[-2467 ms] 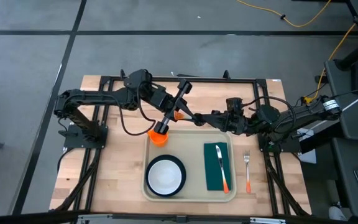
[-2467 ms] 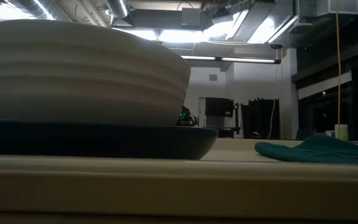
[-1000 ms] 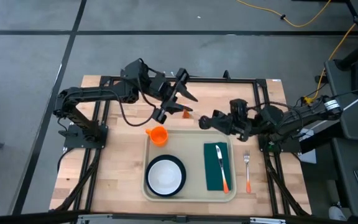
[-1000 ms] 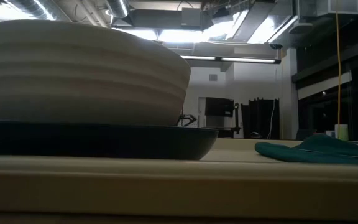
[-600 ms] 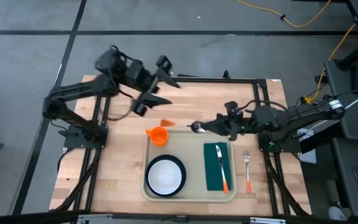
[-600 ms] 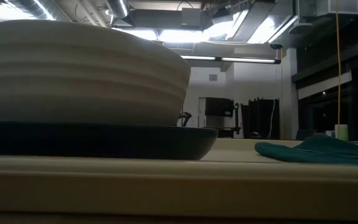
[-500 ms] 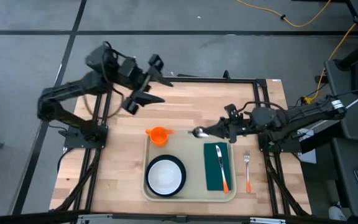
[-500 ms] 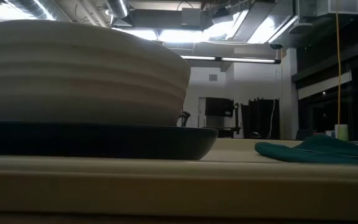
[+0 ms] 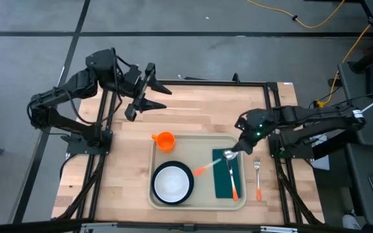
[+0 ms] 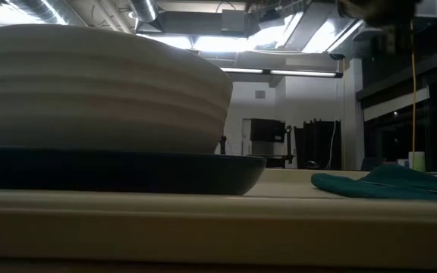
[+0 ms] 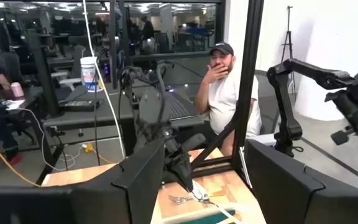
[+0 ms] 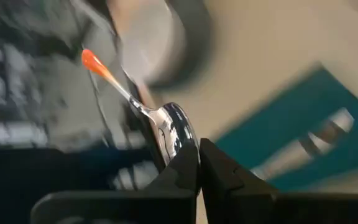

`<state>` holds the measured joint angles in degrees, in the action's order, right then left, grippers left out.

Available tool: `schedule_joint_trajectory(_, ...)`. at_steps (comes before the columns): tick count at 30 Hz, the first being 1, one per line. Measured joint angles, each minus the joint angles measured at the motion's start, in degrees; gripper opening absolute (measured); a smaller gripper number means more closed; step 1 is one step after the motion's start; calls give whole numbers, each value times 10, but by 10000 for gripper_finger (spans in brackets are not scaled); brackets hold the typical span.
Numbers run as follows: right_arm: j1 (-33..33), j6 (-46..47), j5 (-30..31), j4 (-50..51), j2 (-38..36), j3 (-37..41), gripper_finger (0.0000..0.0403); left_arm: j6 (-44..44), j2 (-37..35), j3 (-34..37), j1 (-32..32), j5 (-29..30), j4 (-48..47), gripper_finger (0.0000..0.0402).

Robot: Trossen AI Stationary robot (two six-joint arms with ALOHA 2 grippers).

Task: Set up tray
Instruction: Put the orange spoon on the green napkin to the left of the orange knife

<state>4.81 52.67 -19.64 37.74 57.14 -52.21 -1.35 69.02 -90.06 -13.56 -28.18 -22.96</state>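
The left gripper (image 9: 145,90) (fingers apart, empty) has pulled back far-left; the right gripper (image 9: 232,153), clamped on the spoon (image 9: 215,160), has carried it over the tray (image 9: 199,139).

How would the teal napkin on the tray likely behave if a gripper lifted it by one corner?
The napkin would probably droop: the low view shows soft folds, so it looks like floppy cloth. It seems thin and light. The knife lying on it would likely slide off onto the tray.
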Motion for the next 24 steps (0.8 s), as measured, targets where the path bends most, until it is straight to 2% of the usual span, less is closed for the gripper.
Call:
schedule_joint_trajectory(4, -21, -64, -46, 67, 13, 0, 6, 5, 4, 0, 0, 0, -2, 216)
schedule_joint_trajectory(14, -32, -214, -60, 145, 72, 0, 6, 7, 3, 0, 0, 2, -1, 216)
schedule_joint_trajectory(19, -32, -322, -50, 171, 113, 0, 6, 7, 3, 0, -1, 5, -1, 216)
schedule_joint_trajectory(24, -32, -417, -11, 174, 155, -4, 6, 12, 3, 0, -1, 43, -8, 216)
